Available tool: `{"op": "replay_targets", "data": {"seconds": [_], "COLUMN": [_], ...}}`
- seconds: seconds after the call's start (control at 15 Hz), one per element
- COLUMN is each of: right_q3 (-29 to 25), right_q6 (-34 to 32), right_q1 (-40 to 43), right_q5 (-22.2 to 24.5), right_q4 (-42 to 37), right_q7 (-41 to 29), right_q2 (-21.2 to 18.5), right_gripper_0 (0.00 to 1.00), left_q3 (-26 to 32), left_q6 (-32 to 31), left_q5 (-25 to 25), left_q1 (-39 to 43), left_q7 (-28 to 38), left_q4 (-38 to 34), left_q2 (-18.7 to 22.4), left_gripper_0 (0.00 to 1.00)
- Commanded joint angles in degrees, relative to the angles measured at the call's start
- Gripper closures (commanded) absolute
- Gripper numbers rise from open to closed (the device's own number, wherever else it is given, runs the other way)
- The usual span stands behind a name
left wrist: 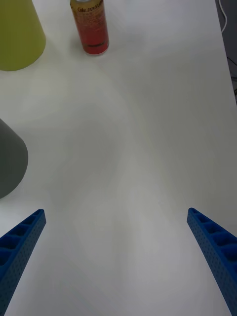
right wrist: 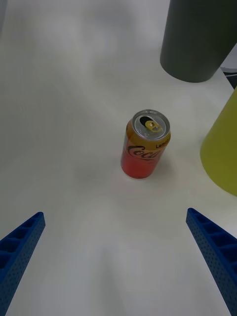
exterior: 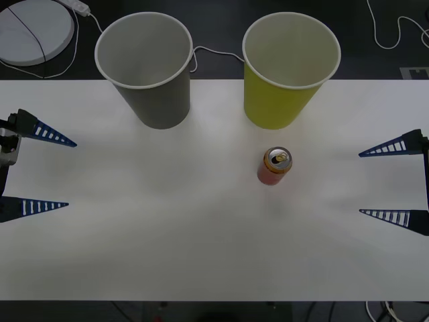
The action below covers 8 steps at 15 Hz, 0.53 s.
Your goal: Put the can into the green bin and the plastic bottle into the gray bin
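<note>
The red-orange can [exterior: 275, 166] [right wrist: 144, 144] [left wrist: 90, 25] stands upright on the white table [exterior: 201, 248], just in front of the green bin [exterior: 289, 69] [right wrist: 223, 148] [left wrist: 18, 32]. To that bin's left stands the gray bin [exterior: 147, 67] [right wrist: 198, 37] [left wrist: 10, 160], also upright. My right gripper [exterior: 394, 182] [right wrist: 116, 261] hovers open at the table's right edge, facing the can. At the left edge my left gripper [exterior: 70, 174] [left wrist: 116, 261] hangs open, holding nothing. The plastic bottle is out of view.
A white round device [exterior: 30, 30] with cables lies on the dark floor beyond the table's far left corner. More white cables [exterior: 395, 33] trail at the far right. Open tabletop lies between the two grippers.
</note>
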Motion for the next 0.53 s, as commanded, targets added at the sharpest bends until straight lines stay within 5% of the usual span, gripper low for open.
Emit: {"op": "replay_targets", "data": {"seconds": [0.07,0.53], "right_q3": [0.0,-2.11], "right_q6": [0.0,0.09], "right_q1": [0.0,0.26], "right_q5": [0.0,-1.14], "right_q4": [0.0,-0.62], "right_q7": [0.0,0.26], "right_q2": [0.0,-1.41], "right_gripper_0": [0.0,0.0], "left_q3": [0.0,0.0], "left_q6": [0.0,0.0], "left_q5": [0.0,0.0], "left_q1": [0.0,0.0], "left_q7": [0.0,0.0], "left_q4": [0.0,0.0], "left_q2": [0.0,0.0], "left_gripper_0": [0.0,0.0]}}
